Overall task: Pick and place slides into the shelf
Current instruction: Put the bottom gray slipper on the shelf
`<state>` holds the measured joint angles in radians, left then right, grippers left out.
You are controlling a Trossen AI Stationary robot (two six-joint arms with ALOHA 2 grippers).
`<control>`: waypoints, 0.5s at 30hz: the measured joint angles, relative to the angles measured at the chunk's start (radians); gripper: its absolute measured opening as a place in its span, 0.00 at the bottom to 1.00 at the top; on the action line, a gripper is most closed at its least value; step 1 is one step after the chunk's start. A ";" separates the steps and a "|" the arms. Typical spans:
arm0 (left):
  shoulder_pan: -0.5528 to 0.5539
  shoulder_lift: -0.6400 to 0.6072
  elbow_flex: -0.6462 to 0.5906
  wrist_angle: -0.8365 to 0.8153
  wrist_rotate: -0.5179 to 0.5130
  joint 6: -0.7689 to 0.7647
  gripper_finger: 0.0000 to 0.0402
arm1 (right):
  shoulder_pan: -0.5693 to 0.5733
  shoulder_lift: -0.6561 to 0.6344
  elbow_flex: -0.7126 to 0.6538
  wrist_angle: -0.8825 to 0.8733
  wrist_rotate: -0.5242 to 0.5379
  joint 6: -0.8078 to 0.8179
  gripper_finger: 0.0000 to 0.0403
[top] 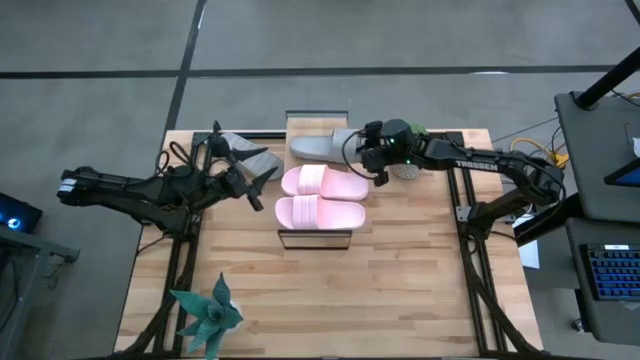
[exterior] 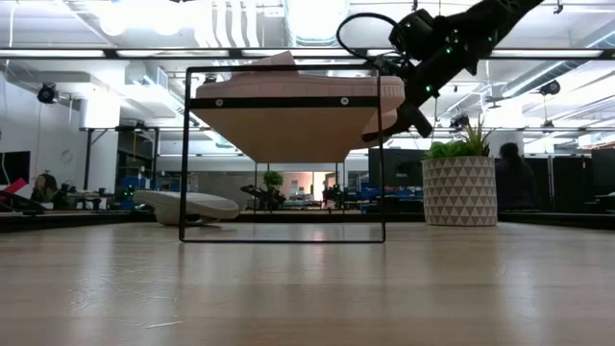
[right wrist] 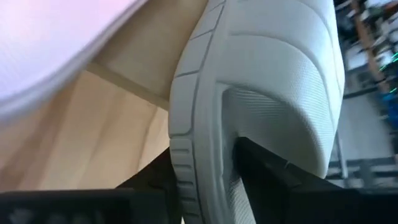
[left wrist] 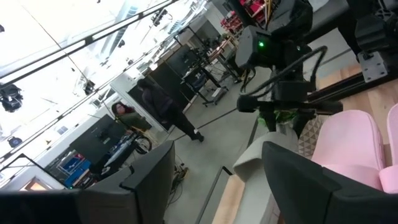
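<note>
Grey slide (right wrist: 261,81) (ribbed, pebbled rubber) between right gripper's (top: 372,160) parted fingers.

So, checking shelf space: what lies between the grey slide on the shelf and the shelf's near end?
Two pink slides side by side on the shelf, per the high view.

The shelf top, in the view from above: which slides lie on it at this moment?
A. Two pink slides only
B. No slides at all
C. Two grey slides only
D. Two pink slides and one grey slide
D: on the shelf two pink slides lie side by side, and one grey slide lies at its far end by the right gripper.
</note>
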<state>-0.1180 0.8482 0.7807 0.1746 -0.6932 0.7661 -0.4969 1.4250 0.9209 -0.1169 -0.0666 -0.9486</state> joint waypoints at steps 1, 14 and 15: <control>0.000 0.000 0.000 0.000 0.000 0.000 0.56 | 0.000 0.000 0.015 -0.029 0.000 0.024 0.34; 0.000 0.000 0.000 -0.006 0.000 0.000 0.56 | 0.005 0.001 0.226 -0.363 -0.098 0.141 0.49; 0.000 0.000 0.000 -0.006 0.000 0.000 0.56 | 0.005 0.001 0.235 -0.371 -0.101 0.154 0.51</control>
<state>-0.1179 0.8486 0.7811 0.1688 -0.6931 0.7666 -0.4919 1.4258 1.1562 -0.4876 -0.1675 -0.7948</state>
